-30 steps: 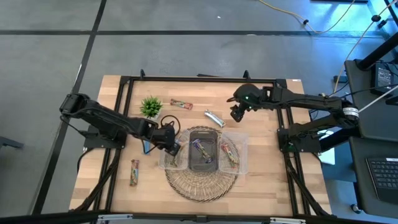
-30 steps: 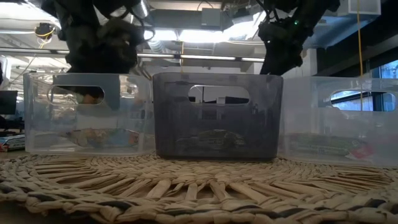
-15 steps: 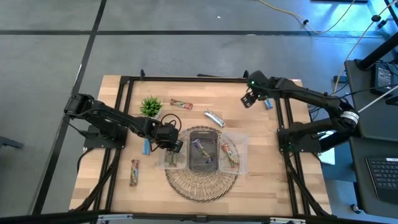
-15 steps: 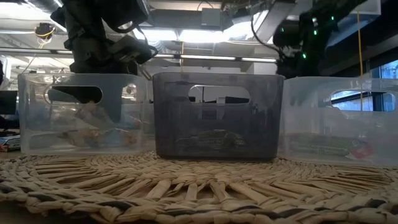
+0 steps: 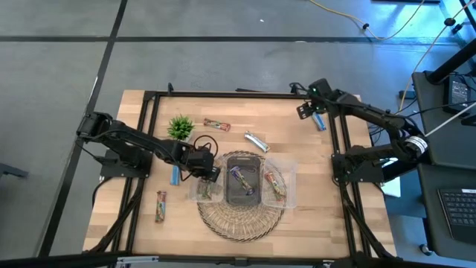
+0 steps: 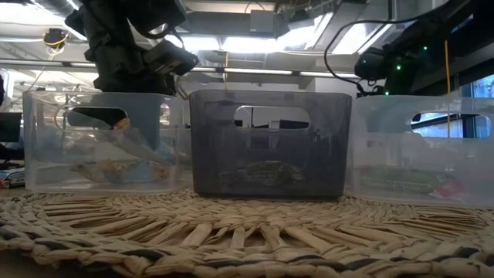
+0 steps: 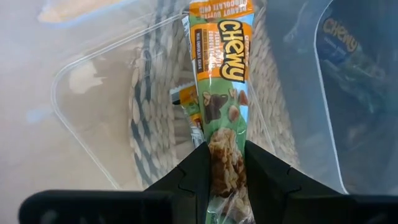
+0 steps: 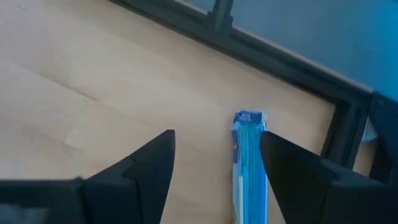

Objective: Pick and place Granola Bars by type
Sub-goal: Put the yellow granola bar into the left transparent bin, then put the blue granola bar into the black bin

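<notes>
here the left gripper (image 7: 227, 163) is clamped on a green and orange bar (image 7: 225, 93), hanging it over the clear left bin (image 5: 201, 188), where another bar (image 7: 189, 102) lies. the grey middle bin (image 5: 240, 184) holds a purple bar (image 5: 239, 179); the right bin (image 5: 282, 186) holds one too. the right gripper (image 8: 217, 163), fingers spread and empty, hovers at about two o'clock over a blue bar (image 8: 247, 163) by the table's frame. loose bars lie at twelve o'clock, a red-brown one (image 5: 216, 125) and a silver one (image 5: 256, 140), and at eight o'clock, a blue one (image 5: 175, 175) and a tan one (image 5: 160, 206).
</notes>
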{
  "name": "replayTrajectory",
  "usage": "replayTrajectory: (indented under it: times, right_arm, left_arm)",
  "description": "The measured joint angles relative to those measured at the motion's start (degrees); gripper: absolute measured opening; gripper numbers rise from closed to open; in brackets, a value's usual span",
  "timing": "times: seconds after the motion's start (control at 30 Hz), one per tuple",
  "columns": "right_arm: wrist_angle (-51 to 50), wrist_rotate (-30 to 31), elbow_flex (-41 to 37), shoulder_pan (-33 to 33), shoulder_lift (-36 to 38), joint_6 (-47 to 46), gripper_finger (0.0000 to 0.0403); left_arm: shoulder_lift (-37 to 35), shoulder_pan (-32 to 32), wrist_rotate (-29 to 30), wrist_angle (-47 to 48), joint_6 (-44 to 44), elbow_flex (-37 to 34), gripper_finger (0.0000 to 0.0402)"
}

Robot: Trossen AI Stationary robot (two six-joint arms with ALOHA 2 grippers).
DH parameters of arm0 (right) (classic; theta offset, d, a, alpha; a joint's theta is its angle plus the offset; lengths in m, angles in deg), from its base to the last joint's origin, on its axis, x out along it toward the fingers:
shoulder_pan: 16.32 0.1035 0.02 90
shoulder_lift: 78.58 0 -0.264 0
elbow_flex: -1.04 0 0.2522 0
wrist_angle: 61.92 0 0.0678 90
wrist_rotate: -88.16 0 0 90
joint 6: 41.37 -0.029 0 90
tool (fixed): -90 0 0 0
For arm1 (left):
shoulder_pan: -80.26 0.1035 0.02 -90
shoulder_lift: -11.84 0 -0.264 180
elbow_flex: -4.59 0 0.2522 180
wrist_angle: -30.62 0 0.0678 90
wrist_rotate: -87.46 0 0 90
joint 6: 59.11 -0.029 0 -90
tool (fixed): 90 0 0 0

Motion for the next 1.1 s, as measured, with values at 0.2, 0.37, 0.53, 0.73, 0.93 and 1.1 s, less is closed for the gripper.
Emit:
replayTrajectory:
  times: [0.2, 0.37, 0.53, 0.73, 0.93, 1.1]
  right_arm:
    - [2.37, -0.17, -0.34, -0.13, 0.00, 0.59, 0.0249]
    - [2.52, 1.56, -0.34, -0.13, -0.02, 0.94, 0.0271]
    - [2.74, 1.96, -0.34, -0.11, -0.01, 5.15, 0.0277]
    - [2.79, 0.71, -0.34, -0.13, -0.02, 5.06, 0.0276]
    - [2.24, -3.60, 0.43, -0.13, -0.57, 6.57, 0.0275]
    - [-3.18, -3.63, 6.22, -1.21, -5.11, 7.50, 0.0275]
  left_arm:
    - [0.00, -0.02, -0.01, -0.32, 0.29, -0.01, 0.0082]
    - [0.00, 0.00, 0.43, -0.98, 0.09, 0.00, 0.0084]
    - [0.00, 0.00, 0.60, -1.09, -0.62, -0.01, 0.0118]
    - [-0.14, 0.00, 0.45, -1.67, -0.62, -0.01, 0.0171]
    - [-4.20, 0.00, 2.38, -10.76, -4.94, -0.01, 0.0189]
    - [-8.66, -0.02, 6.49, -16.54, -9.81, 0.01, 0.0187]
